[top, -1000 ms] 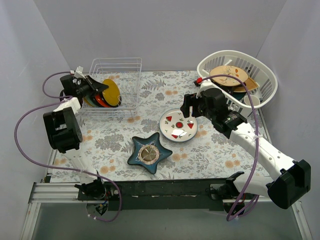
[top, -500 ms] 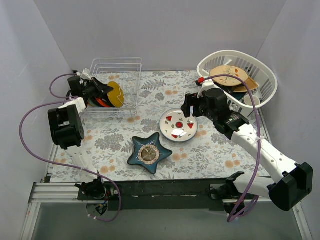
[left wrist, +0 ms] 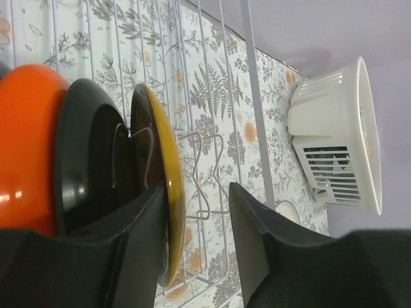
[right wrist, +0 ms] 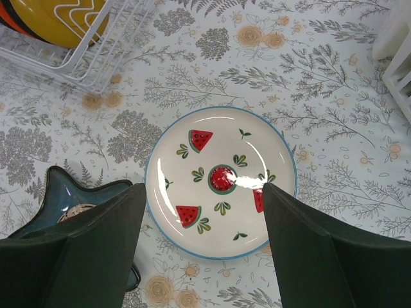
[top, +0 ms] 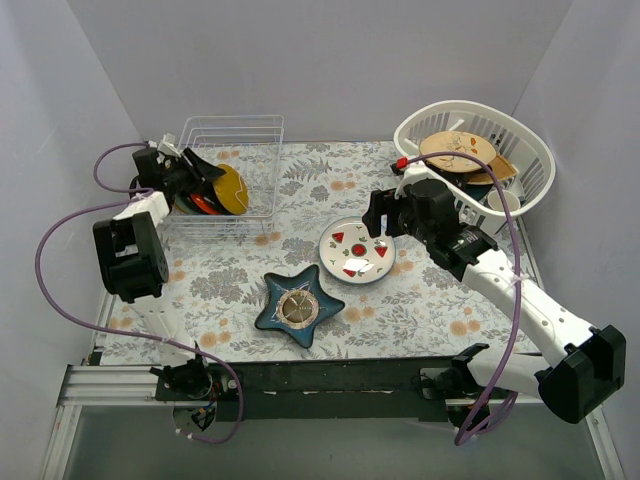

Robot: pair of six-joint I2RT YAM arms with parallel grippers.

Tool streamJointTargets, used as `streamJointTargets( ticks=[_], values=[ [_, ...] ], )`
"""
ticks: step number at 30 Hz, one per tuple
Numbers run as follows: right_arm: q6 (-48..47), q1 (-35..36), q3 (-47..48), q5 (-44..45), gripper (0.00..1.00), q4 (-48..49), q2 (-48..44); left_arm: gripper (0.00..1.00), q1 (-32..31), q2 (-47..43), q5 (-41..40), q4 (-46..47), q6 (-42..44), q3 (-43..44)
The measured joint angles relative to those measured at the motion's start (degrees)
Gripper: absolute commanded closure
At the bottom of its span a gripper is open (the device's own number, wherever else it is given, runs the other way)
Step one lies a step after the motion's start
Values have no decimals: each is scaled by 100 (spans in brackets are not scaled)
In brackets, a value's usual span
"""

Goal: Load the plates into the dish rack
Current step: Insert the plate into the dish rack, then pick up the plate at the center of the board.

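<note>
The wire dish rack (top: 232,125) stands at the back left. In it stand an orange-red plate (left wrist: 26,141), a dark plate (left wrist: 83,160) and a yellow plate (left wrist: 168,173) on edge. My left gripper (top: 205,178) is open at the rack. The yellow plate's rim lies against one finger and the other finger stands clear of it. The white plate with red triangles (top: 357,250) lies flat on the table. My right gripper (right wrist: 204,192) hovers open right above it, one finger at each side.
A dark blue star-shaped dish (top: 298,305) lies in front of the white plate, close to my right gripper's left finger. A white slotted basket (top: 530,160) with a tan plate (top: 458,152) and other dishes stands at the back right. The table has a floral cloth.
My left arm has shifted a little to the left at the rack and the yellow plate still leans the same way in it. My right arm has hardly moved.
</note>
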Motion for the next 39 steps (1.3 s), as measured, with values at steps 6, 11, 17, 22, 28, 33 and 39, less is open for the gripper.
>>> streamJointTargets(
  ticks=[6,11,17,22,28,33,39],
  values=[
    [46,0,-66,-39,18,0,-55,54,-2,-448,-341,-363,179,247],
    [79,0,-68,-44,18,0,-87,54,-2,-1056,-697,-702,393,560],
    [87,0,-68,-44,19,-2,-98,53,-2,-1528,-946,-1005,608,824],
    [101,-2,-184,-37,18,15,-229,34,-90,-1886,-1001,-1189,616,592],
    [181,-455,-267,-243,18,-114,-28,31,-750,-2667,-1270,-1397,507,-291],
    [407,-1609,-361,-1040,20,-166,468,33,-1631,-3130,-1611,-1440,345,-852],
    [640,-2024,-361,-1803,31,-146,1003,31,-2916,-3311,-2221,-1432,201,-1296]
  ],
)
